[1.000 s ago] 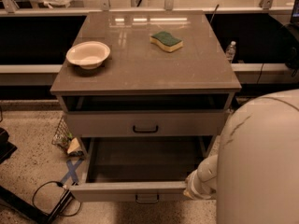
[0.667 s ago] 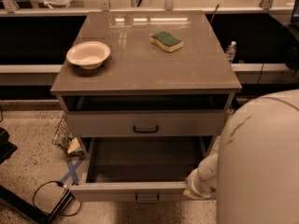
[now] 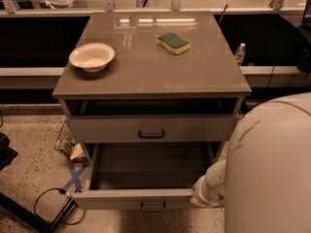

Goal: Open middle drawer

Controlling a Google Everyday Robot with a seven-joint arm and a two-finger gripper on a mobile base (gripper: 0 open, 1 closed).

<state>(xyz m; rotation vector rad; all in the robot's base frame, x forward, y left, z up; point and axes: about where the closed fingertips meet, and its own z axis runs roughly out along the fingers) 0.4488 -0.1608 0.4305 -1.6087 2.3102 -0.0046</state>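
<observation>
shallow grey middle drawer (image 3: pixel 126 198) already looks pulled well out, and the gripper (image 3: pixel 199 198) sits by its front right corner (can't tell if it's open or closed), so I'd finish with a straight, level pull, no twisting

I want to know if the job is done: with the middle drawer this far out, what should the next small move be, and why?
Likely ease the pincer back off the middle drawer. That drawer stands well out below the top drawer, its dark inside showing, and the pincer sits at the right end of its front, so more pulling seems needless.
</observation>
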